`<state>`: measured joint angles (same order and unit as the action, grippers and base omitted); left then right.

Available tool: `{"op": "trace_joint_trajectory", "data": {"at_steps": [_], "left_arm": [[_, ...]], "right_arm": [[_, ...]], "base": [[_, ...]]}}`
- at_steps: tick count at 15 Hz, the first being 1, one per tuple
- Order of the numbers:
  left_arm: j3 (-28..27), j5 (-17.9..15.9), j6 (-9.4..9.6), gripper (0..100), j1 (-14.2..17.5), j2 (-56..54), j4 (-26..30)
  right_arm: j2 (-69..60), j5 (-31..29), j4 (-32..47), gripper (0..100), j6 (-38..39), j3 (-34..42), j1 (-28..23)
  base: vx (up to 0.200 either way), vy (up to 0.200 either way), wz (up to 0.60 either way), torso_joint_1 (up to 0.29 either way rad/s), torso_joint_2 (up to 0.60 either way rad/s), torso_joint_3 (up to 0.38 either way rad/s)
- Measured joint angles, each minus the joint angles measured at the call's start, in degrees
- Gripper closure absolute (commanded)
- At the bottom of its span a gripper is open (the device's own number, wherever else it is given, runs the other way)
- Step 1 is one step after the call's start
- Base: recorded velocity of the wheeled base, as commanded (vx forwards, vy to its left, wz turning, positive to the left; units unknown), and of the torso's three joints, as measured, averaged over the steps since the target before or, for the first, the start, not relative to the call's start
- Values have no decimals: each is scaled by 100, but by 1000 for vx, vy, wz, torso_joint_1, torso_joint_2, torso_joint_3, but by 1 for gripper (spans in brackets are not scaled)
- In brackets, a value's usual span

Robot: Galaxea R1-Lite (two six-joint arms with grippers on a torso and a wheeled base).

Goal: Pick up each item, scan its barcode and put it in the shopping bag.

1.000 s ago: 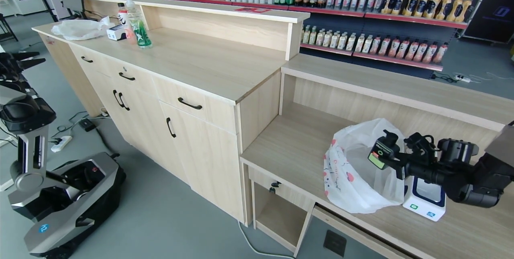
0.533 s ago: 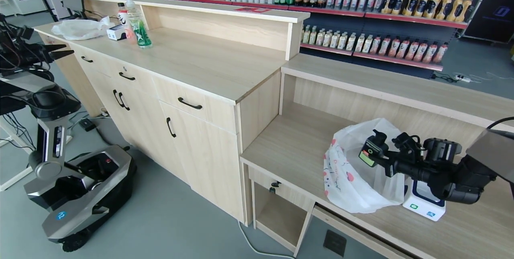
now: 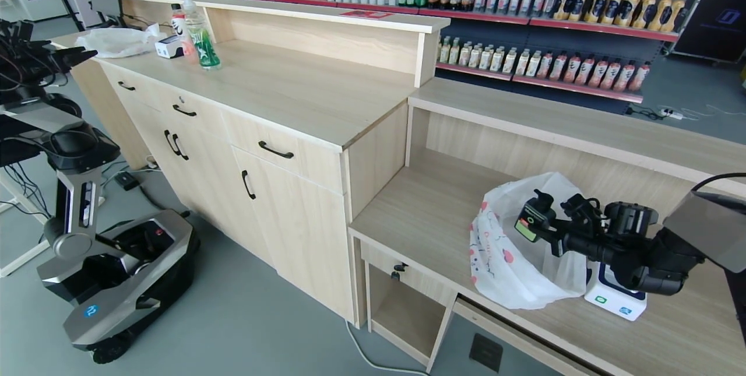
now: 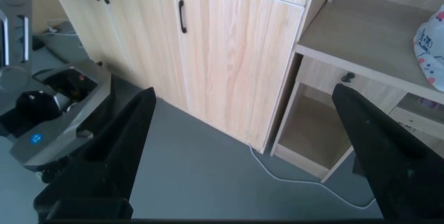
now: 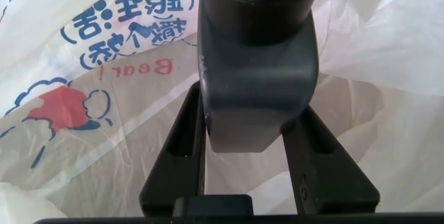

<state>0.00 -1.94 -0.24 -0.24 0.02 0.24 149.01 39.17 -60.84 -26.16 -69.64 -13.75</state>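
My right gripper (image 3: 543, 220) hangs over the mouth of the white shopping bag (image 3: 513, 265) on the low counter, shut on a dark item (image 3: 527, 227) with a green and red label. In the right wrist view the dark item (image 5: 257, 64) sits clamped between the two black fingers (image 5: 184, 151), with the printed bag (image 5: 90, 78) right below. My left gripper (image 3: 67, 55) is in the air in front of the counters, open and holding nothing. Its fingers (image 4: 125, 148) stand wide apart above the grey floor.
A white scanner box (image 3: 615, 300) stands on the low counter (image 3: 419, 213) right beside the bag. On the tall counter (image 3: 280, 90) at the far left are bottles (image 3: 201, 38), a small box (image 3: 169, 47) and another white bag (image 3: 113, 42). Drink shelves line the back wall.
My right gripper has moved a little to the left with the dark item, further over the bag. The left arm has not moved.
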Motion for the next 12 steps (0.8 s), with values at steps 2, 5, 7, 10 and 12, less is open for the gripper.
{"op": "trace_joint_trajectory", "data": {"at_steps": [2, 5, 7, 10, 12], "left_arm": [[0, 2, 0, 0, 4, 0, 0], [0, 0, 2, 0, 2, 0, 0], [0, 2, 2, 0, 0, 0, 2], [0, 2, 0, 0, 0, 0, 0], [0, 0, 0, 0, 0, 0, 0]], "right_arm": [[72, 0, 6, 100, 9, -127, 22], [177, 2, 6, 100, 2, -255, 55], [227, 0, 2, 100, -2, -279, 55], [323, 0, 2, 100, -5, -375, 66], [369, 0, -5, 100, -16, -408, 91]], "base": [[0, 0, 0, 0, 0, 0], [0, 0, 0, 0, 0, 0], [0, 0, 0, 0, 0, 0], [0, 0, 0, 0, 0, 0], [0, 0, 0, 0, 0, 0]]}}
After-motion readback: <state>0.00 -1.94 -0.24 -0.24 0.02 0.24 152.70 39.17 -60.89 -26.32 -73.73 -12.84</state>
